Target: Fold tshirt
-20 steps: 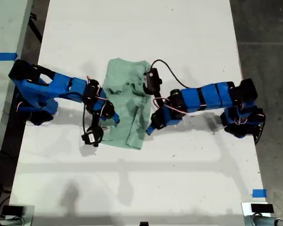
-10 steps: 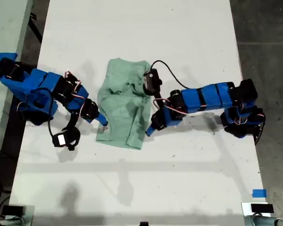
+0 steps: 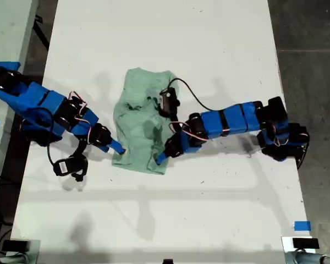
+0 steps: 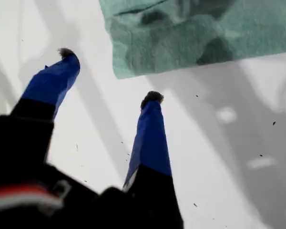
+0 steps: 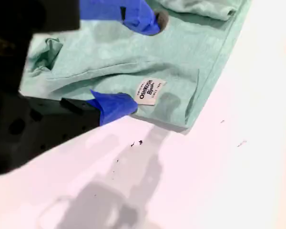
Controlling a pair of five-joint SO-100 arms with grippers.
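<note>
One tshirt [image 3: 142, 129] is seen on the worktop [image 3: 209, 44]; two end effectors, first [image 4: 107, 76] and second [image 5: 136, 62], are held open, empty.

Bright, even overhead light floods the white counter [image 3: 170, 33]; soft grey arm shadows spread across the counter below the tshirt [image 3: 140, 126] in the exterior view; both wrist views are slightly blurred, near-washed out, their dark foreground housings unfocused.

One tshirt [image 3: 140, 129], two blue arms, one white table [image 3: 209, 209], three blue tape marks
</note>
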